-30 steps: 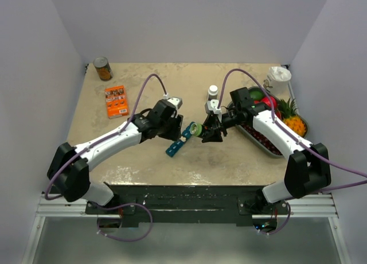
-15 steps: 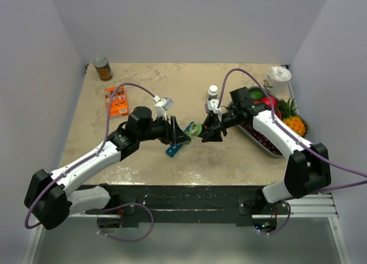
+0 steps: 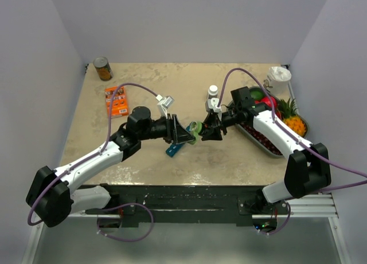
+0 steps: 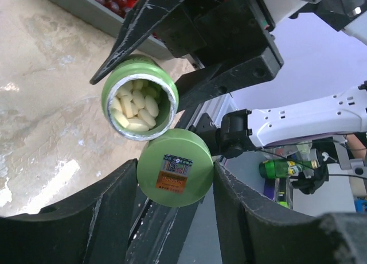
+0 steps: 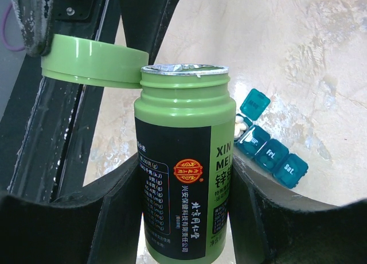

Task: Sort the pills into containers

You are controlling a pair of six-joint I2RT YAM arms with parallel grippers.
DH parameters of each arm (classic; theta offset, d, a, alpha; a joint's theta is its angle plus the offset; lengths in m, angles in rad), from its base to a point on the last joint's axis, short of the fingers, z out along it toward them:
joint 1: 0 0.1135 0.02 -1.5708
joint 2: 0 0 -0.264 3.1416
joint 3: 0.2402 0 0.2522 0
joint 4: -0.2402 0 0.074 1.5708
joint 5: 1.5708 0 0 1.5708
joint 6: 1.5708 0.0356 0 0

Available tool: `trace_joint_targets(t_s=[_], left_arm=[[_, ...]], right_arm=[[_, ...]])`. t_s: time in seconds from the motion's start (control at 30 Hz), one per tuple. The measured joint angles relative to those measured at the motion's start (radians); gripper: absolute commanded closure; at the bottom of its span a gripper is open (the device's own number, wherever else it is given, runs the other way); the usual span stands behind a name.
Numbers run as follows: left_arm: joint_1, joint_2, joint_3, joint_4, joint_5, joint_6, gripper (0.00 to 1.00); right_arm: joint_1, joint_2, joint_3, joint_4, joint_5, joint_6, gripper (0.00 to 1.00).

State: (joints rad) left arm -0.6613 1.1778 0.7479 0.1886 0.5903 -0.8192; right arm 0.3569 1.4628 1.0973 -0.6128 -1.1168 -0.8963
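My right gripper (image 5: 184,172) is shut on an open green pill bottle (image 5: 183,103) and holds it above the table centre (image 3: 196,128). White pills (image 4: 136,109) fill the bottle's mouth. My left gripper (image 4: 175,171) is shut on the bottle's green cap (image 4: 175,167), right beside the mouth; the cap also shows in the right wrist view (image 5: 92,60). The teal-blue containers strip (image 3: 175,147) lies on the table below both grippers. In the right wrist view (image 5: 269,152) one lid (image 5: 254,103) stands open with white pills (image 5: 239,126) in that compartment.
A brown tin can (image 3: 103,69) stands at the back left and an orange packet (image 3: 116,100) lies near it. A white bottle (image 3: 213,92) stands behind the grippers. A grey fruit tray (image 3: 265,151) and a white container (image 3: 279,76) are on the right.
My left arm has swung and turned its wrist, bringing its gripper rightward to the bottle's mouth. The right arm and the bottle have hardly moved.
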Motion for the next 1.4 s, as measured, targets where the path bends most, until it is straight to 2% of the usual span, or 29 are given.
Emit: trace_joint_targets(t_s=[0.4, 0.8, 1.4], left_arm=[[0.052, -0.094, 0.000, -0.097, -0.090, 0.000, 0.87], [0.059, 0.019, 0.042, -0.064, -0.098, -0.019, 0.87], [0.044, 0.074, 0.046, 0.031, -0.091, -0.079, 0.89]], right_arm=[[0.000, 0.000, -0.007, 0.016, 0.007, 0.033, 0.98], [0.002, -0.009, -0.010, 0.016, 0.006, 0.039, 0.98], [0.019, -0.012, -0.022, 0.050, 0.027, 0.084, 0.99]])
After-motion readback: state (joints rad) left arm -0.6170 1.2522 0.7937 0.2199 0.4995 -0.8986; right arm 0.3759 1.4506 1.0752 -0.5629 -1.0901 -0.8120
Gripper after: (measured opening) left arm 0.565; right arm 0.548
